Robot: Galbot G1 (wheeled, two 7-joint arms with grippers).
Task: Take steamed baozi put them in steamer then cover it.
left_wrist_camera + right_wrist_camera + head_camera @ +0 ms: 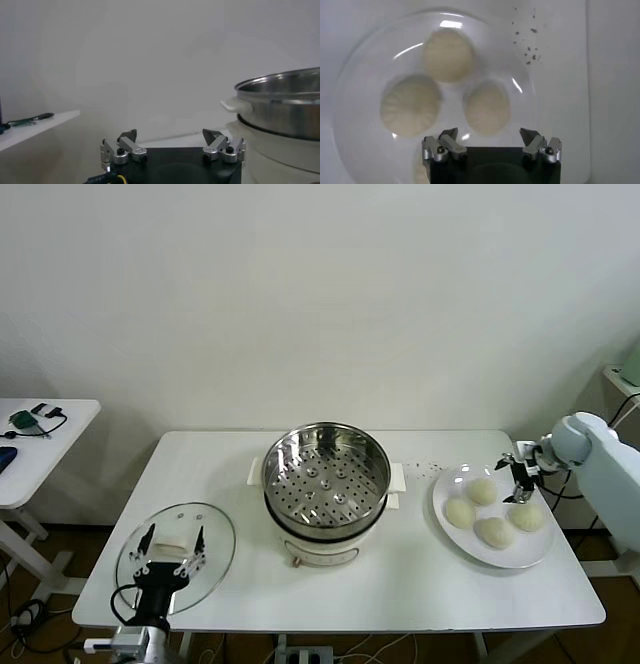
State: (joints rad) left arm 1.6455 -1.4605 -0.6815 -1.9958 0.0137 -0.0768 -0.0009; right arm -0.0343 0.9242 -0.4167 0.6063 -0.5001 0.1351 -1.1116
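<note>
Right gripper (490, 141): hovering just above the nearest baozi (486, 107), fingers wide, holding nothing.
Left gripper (170, 546): waiting over the cover (215, 529), fingers wide.

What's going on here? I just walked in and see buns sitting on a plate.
A two-armed robot is about to load a steamer. Its right claw hangs open over the white plate holding four baozi, gripping none yet. The steamer in the middle of the table is uncovered and its tray is bare. Its glass lid lies flat on the table to the robot's left, with the open left claw over it, holding nothing.
</note>
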